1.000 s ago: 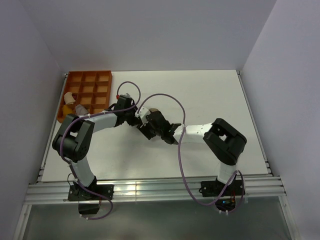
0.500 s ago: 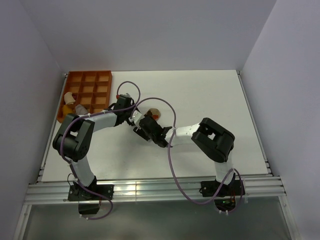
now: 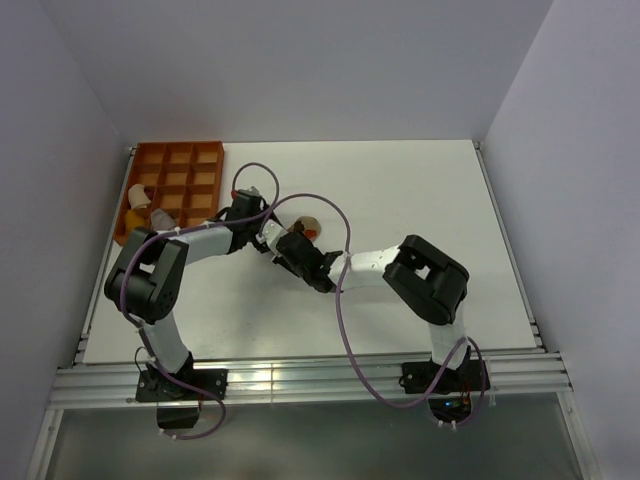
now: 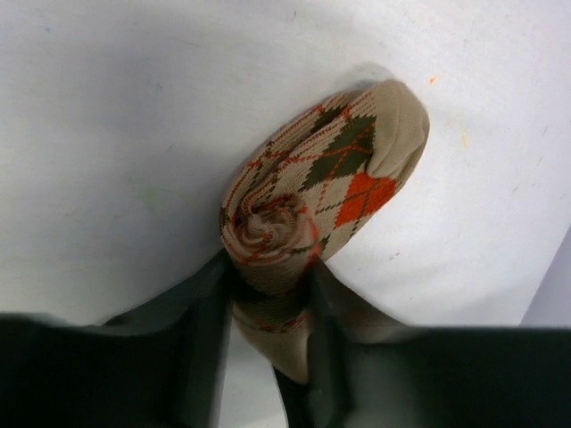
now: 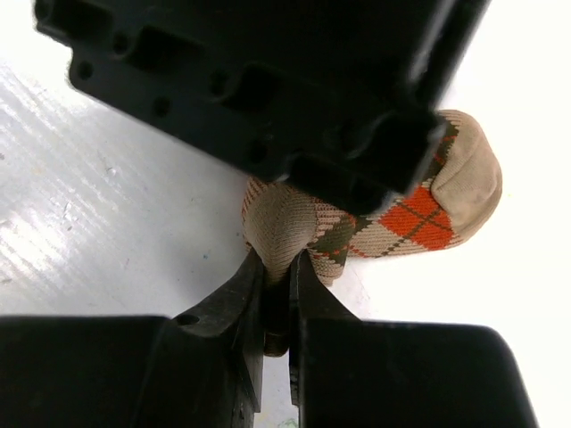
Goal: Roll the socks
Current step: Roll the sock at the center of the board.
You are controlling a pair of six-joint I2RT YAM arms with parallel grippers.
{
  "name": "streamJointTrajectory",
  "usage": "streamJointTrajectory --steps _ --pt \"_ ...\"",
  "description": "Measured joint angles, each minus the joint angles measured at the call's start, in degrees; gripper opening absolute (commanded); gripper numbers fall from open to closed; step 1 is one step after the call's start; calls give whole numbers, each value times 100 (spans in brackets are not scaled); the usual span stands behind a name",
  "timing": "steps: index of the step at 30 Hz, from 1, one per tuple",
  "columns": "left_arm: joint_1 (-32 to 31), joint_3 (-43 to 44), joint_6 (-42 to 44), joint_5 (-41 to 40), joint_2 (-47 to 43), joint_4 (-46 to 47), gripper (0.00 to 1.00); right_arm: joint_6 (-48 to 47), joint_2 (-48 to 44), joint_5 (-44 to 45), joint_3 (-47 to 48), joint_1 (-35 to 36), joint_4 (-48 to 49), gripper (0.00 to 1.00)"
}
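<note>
We are holding the argyle sock (image 4: 332, 183) with both sets of jaws, a little left of centre on the white table (image 3: 430, 190).

In the left wrist view the left jaws are pinching the sock, one finger (image 4: 212, 299) pressing each side of its coiled end at the lower middle of the frame, while the tan toe is pointing toward the upper right and lying on the table. In the right wrist view the right jaws are squeezing almost together on a small fold of the tan fabric at the lower centre, just under the left arm's black body. In the top view an orange compartment tray (image 3: 180, 160) is sitting at the upper left, and the pale bundle (image 3: 145, 212) at its lower corner is possibly the other sock.
</note>
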Motion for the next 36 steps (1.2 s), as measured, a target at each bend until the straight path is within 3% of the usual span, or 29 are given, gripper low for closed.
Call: streamJointTrajectory --steps 3,9,26,36 --pt "63 -236 -107 4 -118 81 75 44 -9 -334 131 -85 -212 0" --pt "343 -741 -256 -13 -671 90 83 203 -37 -1097 330 -308 -592 0" --pt "815 -2898 -903 -378 -2581 831 80 170 334 -2881 1637 -544 -2415 0" --pt "885 -2769 -997 -223 -2116 1340 71 -4 332 -2942 1580 -544 -2393 0"
